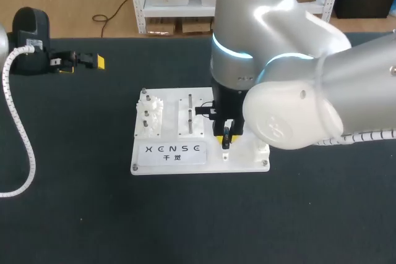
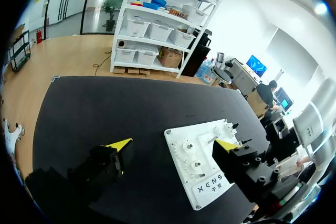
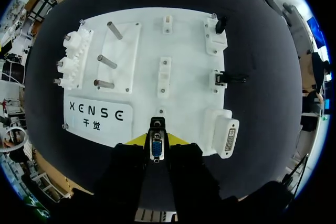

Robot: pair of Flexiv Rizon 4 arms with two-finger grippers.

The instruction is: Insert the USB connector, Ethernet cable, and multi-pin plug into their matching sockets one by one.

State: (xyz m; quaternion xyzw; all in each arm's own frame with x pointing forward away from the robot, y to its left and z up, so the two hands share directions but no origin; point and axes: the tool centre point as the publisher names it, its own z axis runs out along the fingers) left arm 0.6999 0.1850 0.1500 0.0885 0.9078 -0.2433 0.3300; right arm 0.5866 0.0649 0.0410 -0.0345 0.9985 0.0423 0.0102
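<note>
The black table (image 1: 74,202) carries the white board (image 1: 241,160). The right gripper (image 1: 226,137) stands over the near edge of the board, and its jaws pinch the multi-pin plug (image 3: 156,149) from two sides. The multi-pin socket (image 3: 229,140) is on the board just beside these jaws, not touching the plug. The left gripper (image 1: 81,65) is well apart from the board, with its jaws spread and nothing between them.

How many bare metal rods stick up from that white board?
3, in a row beside the gears: the far rod, the middle rod and the near rod. None seems hidden.
</note>
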